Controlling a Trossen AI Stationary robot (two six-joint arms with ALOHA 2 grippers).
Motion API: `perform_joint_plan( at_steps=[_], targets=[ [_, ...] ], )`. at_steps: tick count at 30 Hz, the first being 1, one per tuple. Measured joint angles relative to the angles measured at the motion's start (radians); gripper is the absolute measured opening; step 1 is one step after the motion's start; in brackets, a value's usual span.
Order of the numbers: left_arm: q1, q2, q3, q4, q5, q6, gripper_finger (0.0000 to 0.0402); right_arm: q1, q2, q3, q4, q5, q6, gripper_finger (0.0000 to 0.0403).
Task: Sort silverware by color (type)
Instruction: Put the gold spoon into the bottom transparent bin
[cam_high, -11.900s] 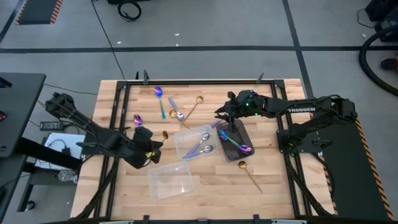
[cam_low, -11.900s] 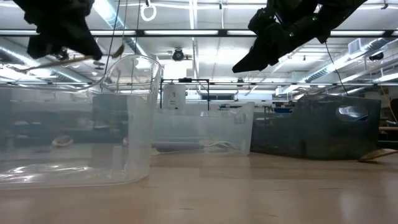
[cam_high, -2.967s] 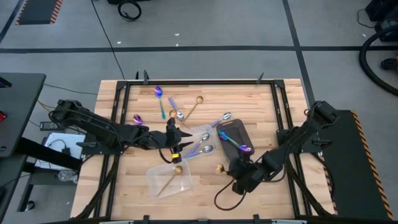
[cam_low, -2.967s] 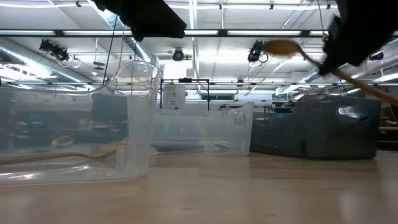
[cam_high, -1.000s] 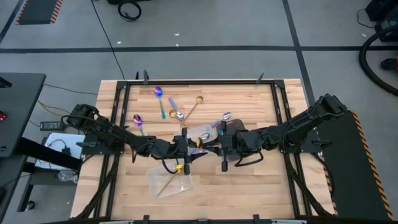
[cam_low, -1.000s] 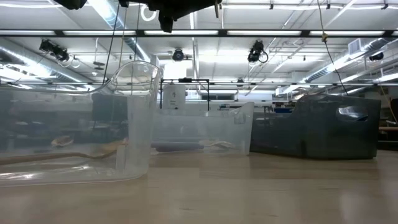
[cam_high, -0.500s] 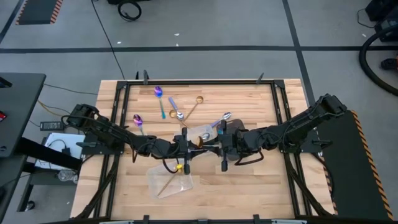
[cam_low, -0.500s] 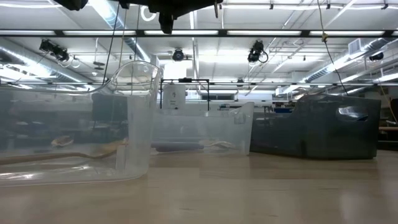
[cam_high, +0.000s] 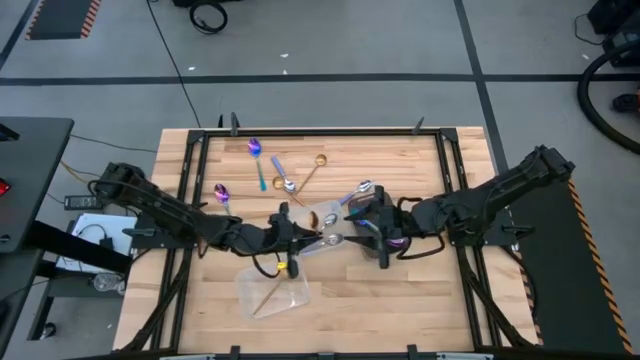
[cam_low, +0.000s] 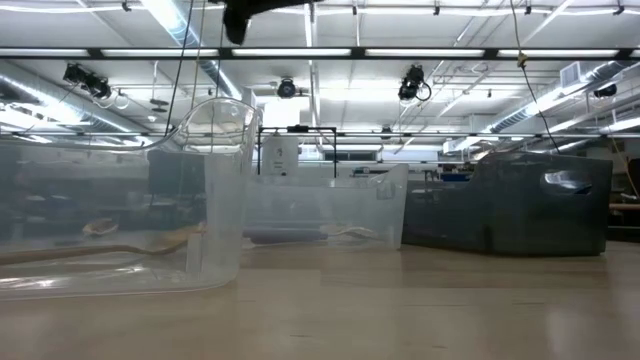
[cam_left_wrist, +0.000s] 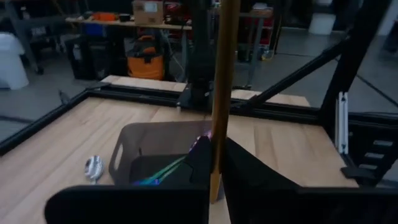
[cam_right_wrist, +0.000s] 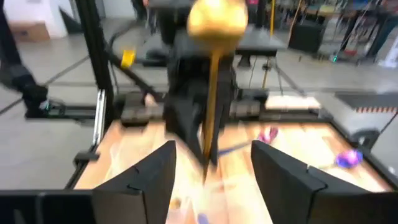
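Note:
My left gripper (cam_high: 306, 233) is over the table's middle, shut on a gold spoon (cam_right_wrist: 211, 93) that stands upright. My right gripper (cam_right_wrist: 214, 180) faces it from the right, open, with nothing between its fingers; in the high view the right gripper (cam_high: 358, 225) hovers over the dark tray (cam_high: 392, 222), which holds iridescent spoons. Silver spoons (cam_high: 330, 240) lie in a clear container (cam_high: 318, 232) under the grippers. Another gold spoon (cam_high: 268, 293) lies in the near clear container (cam_high: 275, 290). More silverware lies on the far part of the table (cam_high: 285, 180). My left gripper pinches the gold spoon's handle near its lower end (cam_left_wrist: 216, 149) between its two fingers. The fingers come level from the table's left and lie across the handle. The spoon stands upright with its bowl (cam_right_wrist: 217, 18) on top, lifted clear of the containers.
On the wood at the far side lie iridescent spoons (cam_high: 255, 150) (cam_high: 222, 191), a silver spoon (cam_high: 287, 184), a gold spoon (cam_high: 318, 160) and a silver-bowled spoon (cam_high: 363, 187). A black frame (cam_high: 320, 131) runs around the table. The near right part of the table (cam_high: 400, 300) is bare wood.
The two grippers were together at the gold spoon over the middle. My right gripper has let go of it and drawn back toward the table's right edge, over the dark tray, rising a little. My left gripper keeps the spoon and has shifted slightly up and toward the left.

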Motion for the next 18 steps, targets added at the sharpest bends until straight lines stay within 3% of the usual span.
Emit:
perform_joint_plan(
  at_steps=[7,11,18],
  targets=[
    [-0.087,-0.162,0.001,-0.421,-0.008,-0.268,0.0024,0.055,-0.070,0.000,-0.256,0.087,0.110,0.0221],
    [-0.150,-0.220,0.001,-0.640,0.050,-0.502,0.0024,0.094,-0.057,0.000,-0.423,0.159,0.240,0.0216],
    [-0.264,-0.212,0.001,-0.751,0.093,-0.754,0.0024,0.146,0.016,-0.093,-0.348,0.255,0.336,0.0215]
  ],
)
